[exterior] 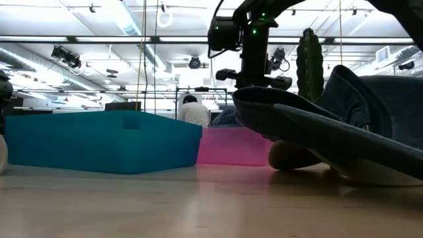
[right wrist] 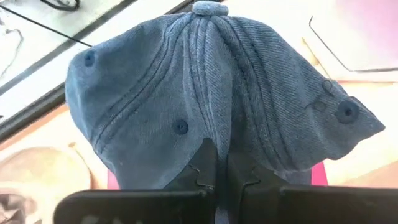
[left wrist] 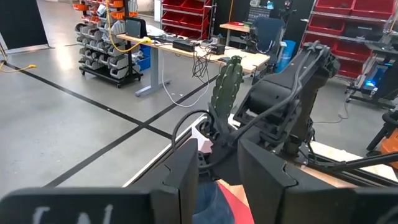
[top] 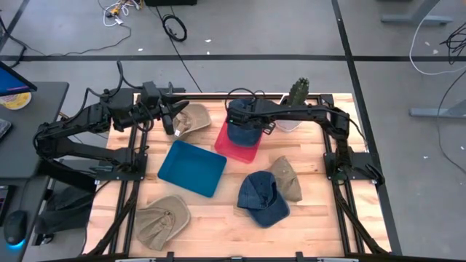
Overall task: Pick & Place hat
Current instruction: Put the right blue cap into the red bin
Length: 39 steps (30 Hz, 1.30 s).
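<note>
Table (top: 218, 218), high view: right gripper (top: 237, 120) over the pink tray (top: 237, 148) at the far middle, fingers pinched shut on a blue denim hat (top: 244, 132) hanging above that tray. Left gripper (top: 171, 116) at the far left, beside a tan hat (top: 193, 118); jaws part-open, holding nothing visible. Blue tray (top: 192, 168) left of the pink one. Second blue hat (top: 263, 198) and a tan hat (top: 289, 178) near right; another tan hat (top: 162, 220) near left.

Low view: blue tray (exterior: 99, 142) left, pink tray (exterior: 232, 147) centre, hat brim (exterior: 330, 142) close on the right.

Left wrist view: own fingers (left wrist: 186, 177) apart, nothing between.

Right wrist view: denim hat (right wrist: 211, 93) clamped at its edge, crown button away from the fingers.
</note>
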### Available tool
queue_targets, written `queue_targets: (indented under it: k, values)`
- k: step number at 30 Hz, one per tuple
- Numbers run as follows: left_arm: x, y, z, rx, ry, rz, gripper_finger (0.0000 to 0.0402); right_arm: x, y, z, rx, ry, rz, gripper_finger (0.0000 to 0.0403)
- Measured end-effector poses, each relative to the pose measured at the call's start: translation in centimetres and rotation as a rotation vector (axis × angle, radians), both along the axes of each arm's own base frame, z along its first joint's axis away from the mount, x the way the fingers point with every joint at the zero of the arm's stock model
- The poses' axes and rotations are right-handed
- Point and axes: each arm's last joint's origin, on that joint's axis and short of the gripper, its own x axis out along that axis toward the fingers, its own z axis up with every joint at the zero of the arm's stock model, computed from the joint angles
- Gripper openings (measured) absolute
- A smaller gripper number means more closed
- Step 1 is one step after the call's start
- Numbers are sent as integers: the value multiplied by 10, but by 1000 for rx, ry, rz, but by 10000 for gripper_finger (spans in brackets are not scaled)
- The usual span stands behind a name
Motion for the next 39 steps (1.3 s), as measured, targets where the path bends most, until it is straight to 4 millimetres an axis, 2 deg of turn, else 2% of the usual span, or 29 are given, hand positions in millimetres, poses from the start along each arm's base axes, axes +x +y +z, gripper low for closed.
queue_targets:
  k: [6,12,20,25,33,39]
  values:
    - [0,0,0,0,-1,0,119,7,-4,-13,11,-4,-6,4]
    - [0,-1,0,-1,-1,-3,119,6,-15,-21,25,22,-18,4]
    - [0,-1,0,-6,-2,-3,119,2,-25,-19,19,40,-33,4]
    - [0,-1,0,-6,-2,-3,119,1,-25,-20,19,40,-34,4]
    - [0,-1,0,-6,-1,-3,119,-2,-24,-43,70,9,-68,4]
    - [0,-1,0,-6,-1,-3,119,-3,-27,-44,63,7,-80,9]
